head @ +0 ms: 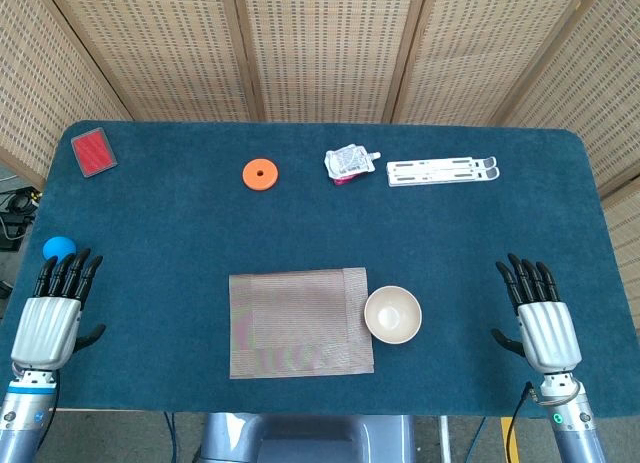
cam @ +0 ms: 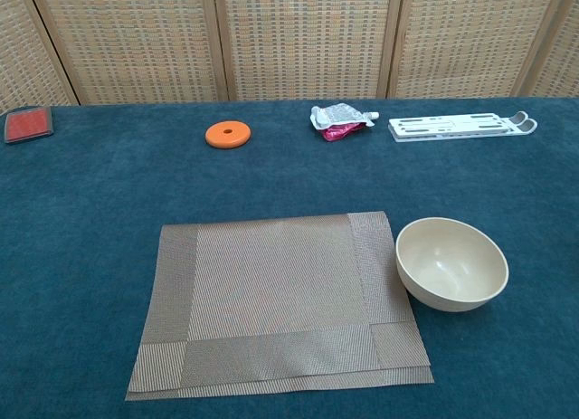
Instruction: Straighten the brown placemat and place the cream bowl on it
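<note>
1. No legible writing or brand on any item; the silver pouch print is too small to read.
2. Desk: dark blue cloth; woven wicker panels behind.
3. Brown placemat at lower centre, folded double, edges misaligned.
4. Cream bowl touching its right edge.
5. Left robot hand, lower left, and right robot hand, lower right: fingers extended, holding nothing.

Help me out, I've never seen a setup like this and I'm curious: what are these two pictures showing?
A two-armed robot with human-like hands sits at a table covered in dark blue cloth. One picture looks down from its head, the other forward from its chest. Its left hand and right hand hover open near the table's sides, holding nothing. In the middle lies a brown woven placemat; a round cream bowl stands at its right edge. Further back lie an orange disc, a foil pouch, a white plastic stand and a red card.
</note>
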`<state>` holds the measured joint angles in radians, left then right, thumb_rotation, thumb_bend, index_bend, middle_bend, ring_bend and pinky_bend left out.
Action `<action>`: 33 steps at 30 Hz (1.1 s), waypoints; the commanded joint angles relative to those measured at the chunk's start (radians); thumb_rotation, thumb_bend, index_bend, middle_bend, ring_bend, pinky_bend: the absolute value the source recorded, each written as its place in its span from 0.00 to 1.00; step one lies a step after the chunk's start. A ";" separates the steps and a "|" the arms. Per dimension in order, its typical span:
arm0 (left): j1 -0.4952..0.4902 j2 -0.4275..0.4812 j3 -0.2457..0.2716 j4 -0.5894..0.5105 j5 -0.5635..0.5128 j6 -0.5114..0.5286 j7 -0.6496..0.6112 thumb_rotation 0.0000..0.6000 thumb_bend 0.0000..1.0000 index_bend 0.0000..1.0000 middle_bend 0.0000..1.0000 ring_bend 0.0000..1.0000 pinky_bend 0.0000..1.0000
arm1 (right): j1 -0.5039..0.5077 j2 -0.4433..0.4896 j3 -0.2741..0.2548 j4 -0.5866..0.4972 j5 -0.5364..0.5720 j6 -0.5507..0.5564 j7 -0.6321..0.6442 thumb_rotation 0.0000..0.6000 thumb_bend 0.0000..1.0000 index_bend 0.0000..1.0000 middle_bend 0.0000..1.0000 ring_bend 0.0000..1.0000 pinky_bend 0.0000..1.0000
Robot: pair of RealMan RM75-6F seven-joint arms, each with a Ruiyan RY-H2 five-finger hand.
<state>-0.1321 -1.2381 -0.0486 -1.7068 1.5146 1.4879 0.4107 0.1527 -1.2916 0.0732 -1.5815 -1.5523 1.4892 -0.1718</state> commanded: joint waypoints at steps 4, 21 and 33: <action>0.000 -0.004 -0.001 0.005 0.007 0.007 -0.004 1.00 0.00 0.00 0.00 0.00 0.00 | 0.000 0.002 0.001 -0.003 0.002 -0.001 0.002 1.00 0.14 0.01 0.00 0.00 0.00; -0.007 -0.009 0.003 0.012 0.005 -0.007 -0.013 1.00 0.00 0.00 0.00 0.00 0.00 | 0.002 0.001 -0.001 -0.006 0.009 -0.014 -0.004 1.00 0.14 0.03 0.00 0.00 0.00; -0.018 -0.022 0.023 0.011 0.034 -0.027 -0.025 1.00 0.07 0.13 0.00 0.00 0.00 | -0.003 0.008 -0.003 -0.015 -0.001 -0.002 0.000 1.00 0.14 0.04 0.00 0.00 0.00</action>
<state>-0.1467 -1.2582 -0.0292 -1.6942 1.5461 1.4658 0.3888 0.1498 -1.2840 0.0701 -1.5962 -1.5534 1.4872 -0.1718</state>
